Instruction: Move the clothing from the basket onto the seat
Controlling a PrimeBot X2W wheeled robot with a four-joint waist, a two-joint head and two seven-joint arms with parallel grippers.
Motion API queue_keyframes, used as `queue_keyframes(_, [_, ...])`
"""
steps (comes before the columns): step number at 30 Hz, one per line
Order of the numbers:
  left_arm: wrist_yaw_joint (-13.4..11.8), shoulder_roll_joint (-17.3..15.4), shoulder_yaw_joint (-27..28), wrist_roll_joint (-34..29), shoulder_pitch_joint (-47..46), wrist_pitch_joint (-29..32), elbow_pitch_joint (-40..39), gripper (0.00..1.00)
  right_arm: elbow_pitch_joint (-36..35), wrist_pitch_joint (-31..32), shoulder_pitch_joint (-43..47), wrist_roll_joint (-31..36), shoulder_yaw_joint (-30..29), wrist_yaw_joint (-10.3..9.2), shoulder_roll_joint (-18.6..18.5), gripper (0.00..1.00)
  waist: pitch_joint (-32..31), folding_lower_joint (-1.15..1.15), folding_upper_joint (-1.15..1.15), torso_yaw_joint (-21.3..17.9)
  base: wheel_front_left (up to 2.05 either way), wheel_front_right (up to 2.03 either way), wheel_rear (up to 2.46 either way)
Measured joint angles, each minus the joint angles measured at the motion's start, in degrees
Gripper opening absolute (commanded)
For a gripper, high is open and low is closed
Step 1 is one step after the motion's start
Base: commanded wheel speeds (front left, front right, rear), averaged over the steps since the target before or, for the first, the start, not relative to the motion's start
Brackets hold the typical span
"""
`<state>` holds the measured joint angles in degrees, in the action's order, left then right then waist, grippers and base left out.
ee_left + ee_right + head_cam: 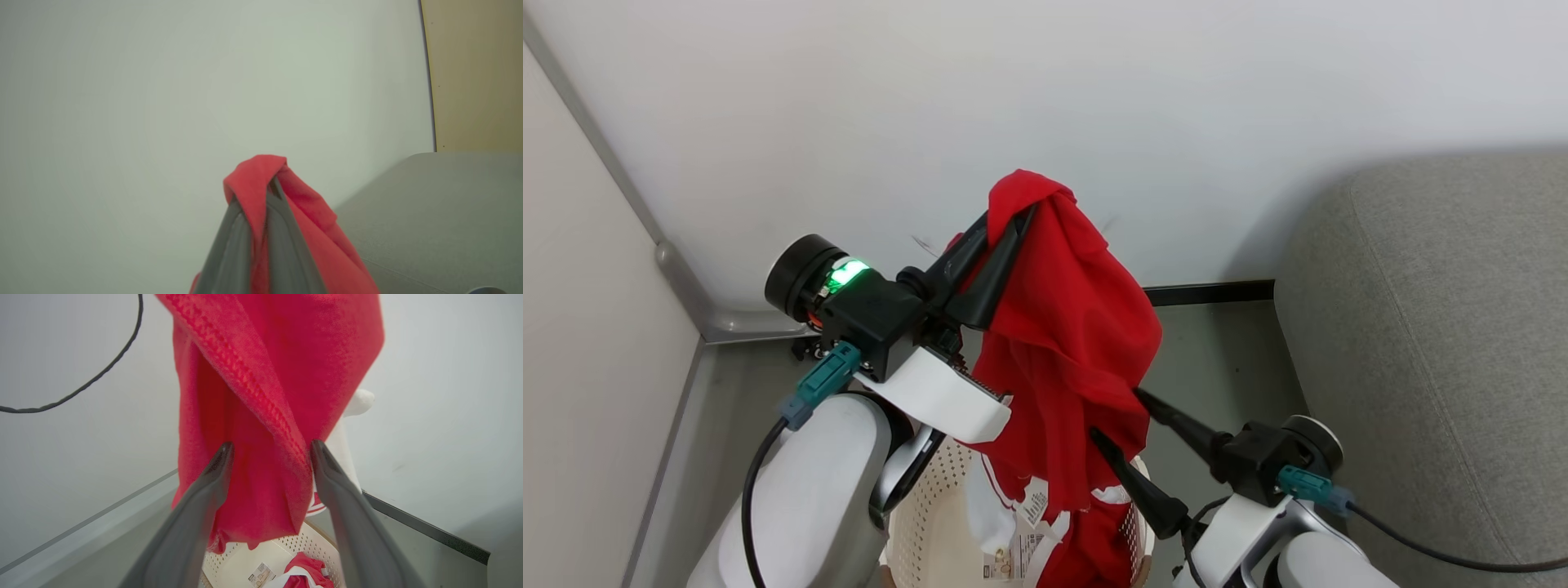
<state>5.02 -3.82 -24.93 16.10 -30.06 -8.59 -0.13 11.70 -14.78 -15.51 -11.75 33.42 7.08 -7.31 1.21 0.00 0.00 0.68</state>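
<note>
My left gripper (1006, 224) is raised and shut on the top of a plain red garment (1070, 327), whose bunched end wraps over the fingertips (274, 188) in the left wrist view. The cloth hangs above the cream perforated basket (929, 510). Lower, my right gripper (1117, 416) is open, and the hanging red fabric (265, 416) shows between its spread fingers (222, 457). A second red garment with white stripe trim (1094, 551) lies in the basket (282, 545), and a white part (987, 506) hangs in the air beside the hanging cloth. The grey sofa (1437, 343) stands to the right.
A pale wall stands close behind, with a dark skirting strip (1209, 291) along the grey floor (1217, 359). A second wall (588, 343) closes the corner on the left. Paper tags (1033, 531) hang on the clothing in the basket. My right arm's cable (1437, 551) trails towards the sofa.
</note>
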Motion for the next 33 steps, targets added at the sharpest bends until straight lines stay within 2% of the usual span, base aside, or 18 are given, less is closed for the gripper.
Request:
queue_keyframes(1, [0.0,0.0,-0.2,0.0,0.0,0.2,-0.2,0.00,0.0,0.0,0.0,-0.1,0.4,0.00,-0.1,0.73,0.0,0.00,0.00,0.1,0.00,0.00,0.00])
queue_keyframes(2, [0.0,0.0,-0.4,0.1,0.1,0.7,-0.5,0.00,0.0,0.0,0.0,-0.1,0.8,0.00,-0.2,0.48,-0.1,0.00,0.00,0.1,0.00,0.00,0.00])
queue_keyframes(4, [0.0,0.0,-0.6,0.4,0.2,1.4,-1.0,0.00,0.0,0.0,0.0,-0.1,1.4,0.00,-0.2,0.27,0.0,0.00,0.00,0.1,0.00,0.00,0.00])
queue_keyframes(5, [0.0,0.0,-0.7,0.6,0.3,1.6,-1.1,0.00,0.0,0.0,0.0,-0.2,1.7,0.00,-0.2,0.04,0.1,0.00,0.00,0.1,0.00,0.00,0.00])
queue_keyframes(6, [0.0,0.0,-0.8,1.0,0.7,2.2,-1.3,0.00,0.0,0.0,-0.1,-0.4,2.4,0.00,-0.3,0.00,0.2,0.00,0.00,0.1,0.00,0.00,0.00])
queue_keyframes(10, [0.0,0.0,-0.9,1.2,1.5,3.5,-1.4,0.00,-0.2,0.0,-0.2,-1.2,2.6,0.00,-0.4,0.00,0.5,0.00,0.00,-0.1,0.00,0.00,0.00])
queue_keyframes(16, [-0.2,0.0,-0.8,2.1,3.0,5.7,-0.7,0.00,-1.9,0.0,-1.4,-1.3,-0.1,0.00,-0.5,0.00,0.9,0.00,0.00,-0.5,0.00,0.00,0.00])
queue_keyframes(17, [-0.4,-0.1,-0.8,2.1,3.3,6.1,-0.5,0.47,-2.3,0.0,-1.7,-1.2,-0.7,0.00,-0.5,0.00,1.0,0.00,0.00,-0.5,0.00,0.00,0.00])
queue_keyframes(18, [-0.5,-0.2,-0.7,2.1,3.6,6.1,-0.4,1.00,-2.4,0.0,-1.9,-1.2,-1.1,0.00,-0.5,0.00,1.1,0.00,0.00,-0.6,0.00,0.00,0.00])
queue_keyframes(33, [-1.5,-0.6,0.0,2.5,3.7,9.1,-0.6,1.00,-4.2,0.0,-2.3,-0.7,-3.2,0.00,-0.4,0.00,2.0,0.00,0.00,-1.2,0.00,0.00,0.00])
